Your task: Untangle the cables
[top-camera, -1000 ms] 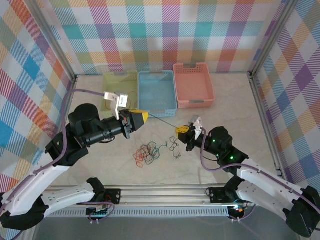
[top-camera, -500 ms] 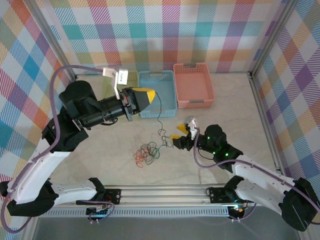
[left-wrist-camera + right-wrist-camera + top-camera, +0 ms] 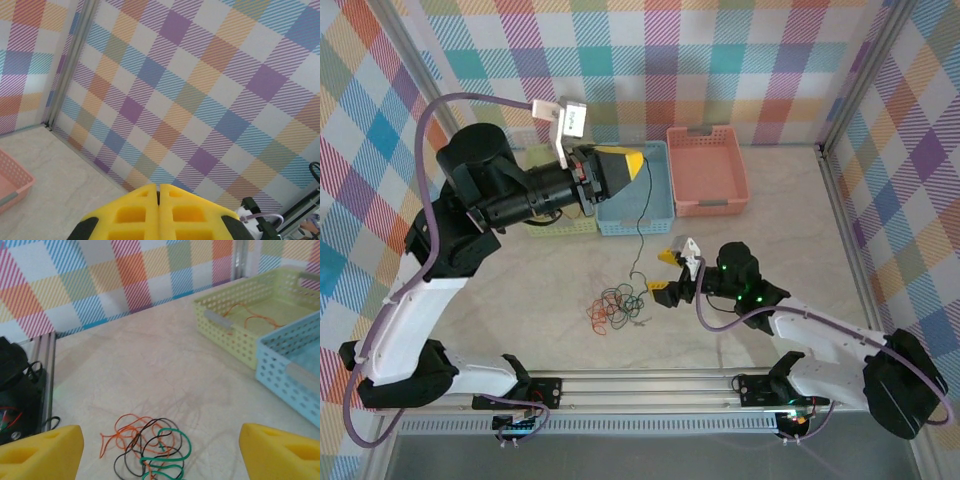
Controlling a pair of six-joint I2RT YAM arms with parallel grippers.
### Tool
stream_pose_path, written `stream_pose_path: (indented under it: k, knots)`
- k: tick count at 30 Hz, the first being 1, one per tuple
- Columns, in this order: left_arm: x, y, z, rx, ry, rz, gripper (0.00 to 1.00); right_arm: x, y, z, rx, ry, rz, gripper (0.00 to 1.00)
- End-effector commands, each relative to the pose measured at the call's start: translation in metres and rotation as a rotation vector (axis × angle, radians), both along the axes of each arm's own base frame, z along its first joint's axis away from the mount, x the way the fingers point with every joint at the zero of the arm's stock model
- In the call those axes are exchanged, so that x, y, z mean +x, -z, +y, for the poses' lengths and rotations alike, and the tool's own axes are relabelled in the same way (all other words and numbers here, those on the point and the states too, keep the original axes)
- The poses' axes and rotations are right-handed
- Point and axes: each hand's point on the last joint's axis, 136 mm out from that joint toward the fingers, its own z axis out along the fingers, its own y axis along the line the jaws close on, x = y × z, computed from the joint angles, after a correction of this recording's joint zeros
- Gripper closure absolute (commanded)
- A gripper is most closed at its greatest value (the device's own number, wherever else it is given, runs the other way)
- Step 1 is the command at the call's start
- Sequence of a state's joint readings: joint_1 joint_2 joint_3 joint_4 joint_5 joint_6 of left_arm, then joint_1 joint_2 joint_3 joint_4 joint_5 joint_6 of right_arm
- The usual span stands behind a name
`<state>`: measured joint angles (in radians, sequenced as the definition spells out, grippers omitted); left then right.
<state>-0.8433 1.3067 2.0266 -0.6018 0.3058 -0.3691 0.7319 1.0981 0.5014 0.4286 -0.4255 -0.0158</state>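
Nearest the arm bases, a tangle of cables (image 3: 616, 307), orange, black and green, lay on the tabletop (image 3: 520, 300). Just beside it, the right arm's fingers (image 3: 662, 273) stood wide apart, low over the tabletop and holding nothing. Farther back, the left arm's fingers (image 3: 638, 162) were raised and pressed shut, and a black cable (image 3: 638, 235) hung from them down towards the tangle. Behind stood a yellow-green basket (image 3: 225, 340) with an orange cable (image 3: 245, 319) inside, a blue basket (image 3: 660, 200) and a pink basket (image 3: 708, 208).
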Motion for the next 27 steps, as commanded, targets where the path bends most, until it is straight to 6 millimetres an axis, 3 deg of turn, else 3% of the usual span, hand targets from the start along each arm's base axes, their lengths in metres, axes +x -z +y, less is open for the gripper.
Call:
stream_pose_path:
  k: [1,6,15,27]
  knots:
    - [-0.014,-0.02,0.008,-0.019,0.024,-0.054,1.0,-0.013,-0.012,0.01,0.052,-0.118,-0.046,0.18]
    - [-0.015,-0.031,0.005,-0.018,0.04,-0.08,1.0,-0.016,0.01,0.016,0.023,-0.152,-0.04,0.18]
    - [-0.008,-0.039,0.002,-0.006,0.016,-0.115,1.0,-0.029,0.027,0.034,-0.002,-0.28,0.026,0.24]
    - [-0.004,-0.036,-0.003,0.006,0.023,-0.132,1.0,-0.049,0.024,0.019,-0.02,-0.319,-0.115,0.19]
